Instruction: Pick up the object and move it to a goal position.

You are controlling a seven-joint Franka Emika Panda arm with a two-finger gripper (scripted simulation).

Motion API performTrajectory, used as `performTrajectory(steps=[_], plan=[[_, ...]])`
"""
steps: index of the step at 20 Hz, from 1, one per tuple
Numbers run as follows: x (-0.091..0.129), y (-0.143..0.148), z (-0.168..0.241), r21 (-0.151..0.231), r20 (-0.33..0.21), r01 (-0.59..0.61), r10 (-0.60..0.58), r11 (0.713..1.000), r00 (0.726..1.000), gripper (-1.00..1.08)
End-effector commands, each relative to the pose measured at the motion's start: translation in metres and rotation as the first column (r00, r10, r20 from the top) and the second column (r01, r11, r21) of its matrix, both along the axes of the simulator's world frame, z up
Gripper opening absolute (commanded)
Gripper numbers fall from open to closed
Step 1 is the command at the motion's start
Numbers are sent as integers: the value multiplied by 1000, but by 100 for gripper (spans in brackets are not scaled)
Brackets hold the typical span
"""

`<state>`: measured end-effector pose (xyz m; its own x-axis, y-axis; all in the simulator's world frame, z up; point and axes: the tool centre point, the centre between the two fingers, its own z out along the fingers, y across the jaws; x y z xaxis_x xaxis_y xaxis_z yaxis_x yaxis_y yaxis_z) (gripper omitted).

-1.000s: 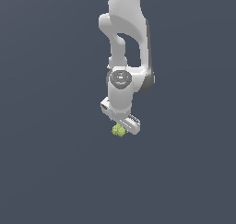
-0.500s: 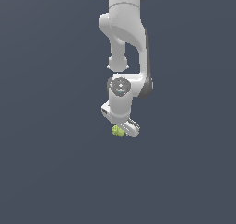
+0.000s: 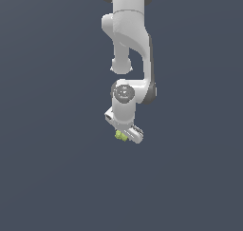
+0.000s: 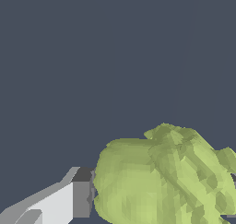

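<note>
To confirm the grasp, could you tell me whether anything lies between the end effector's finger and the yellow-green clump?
Nothing: in the wrist view the finger presses straight against the yellow-green clump, with no gap.

Arm (image 3: 128, 30): glossy white rounded casings, dark grey bands at joints. Wrist carried a round grey cap (image 3: 124, 92). Gripper (image 3: 124, 136): white body; white finger (image 4: 55, 202) ended in grey pad.

Pincer finger (image 4: 60, 202) touches lumpy yellow-green clump (image 4: 161, 181).
</note>
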<state>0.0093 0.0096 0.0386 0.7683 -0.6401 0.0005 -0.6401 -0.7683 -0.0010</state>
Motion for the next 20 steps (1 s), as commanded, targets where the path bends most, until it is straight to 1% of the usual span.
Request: performTrajectory(steps=[1,11,15,20], plan=[[0,-1,-1,0,-1,1,-1,1000,1000,-100],[3,-3,3,0,0,1,-1,1000,1000,-100],[11,-11,13,0,0,1,-1,1000,1000,-100],[28,-27,32,-1,0,1,-1,1000,1000,-100]])
